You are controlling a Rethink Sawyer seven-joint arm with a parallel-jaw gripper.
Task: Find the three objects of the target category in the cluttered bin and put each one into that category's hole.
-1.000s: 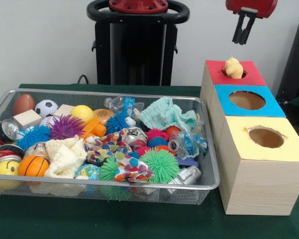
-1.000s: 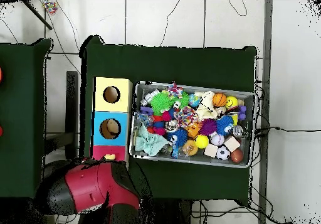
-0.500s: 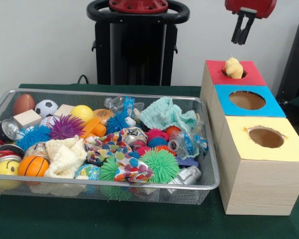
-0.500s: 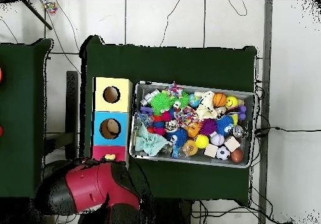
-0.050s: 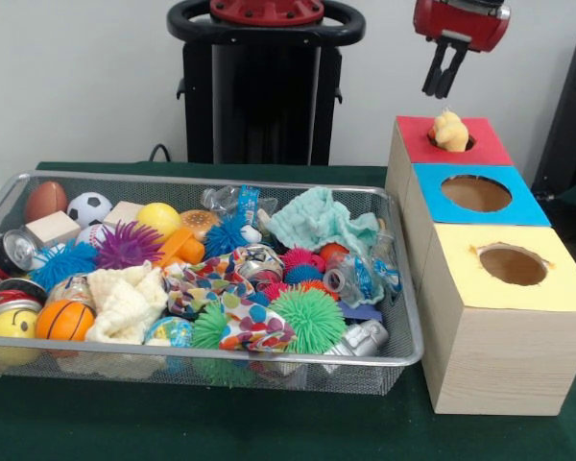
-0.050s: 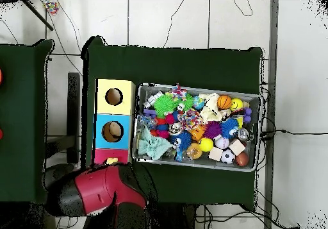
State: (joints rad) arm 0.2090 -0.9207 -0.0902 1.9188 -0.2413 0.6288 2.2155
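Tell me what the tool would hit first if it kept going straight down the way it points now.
Probably the red-topped box, near the yellow toy sitting in its hole. The tool hangs above and slightly left of it, so depth is uncertain.

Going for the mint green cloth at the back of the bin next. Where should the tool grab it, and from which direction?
Pinch the raised, crumpled fold at the middle of the mint green cloth, coming straight down from above. It lies heaped on top of the other items in the wire bin, so the bunched ridge probably gives the tool something to close on.
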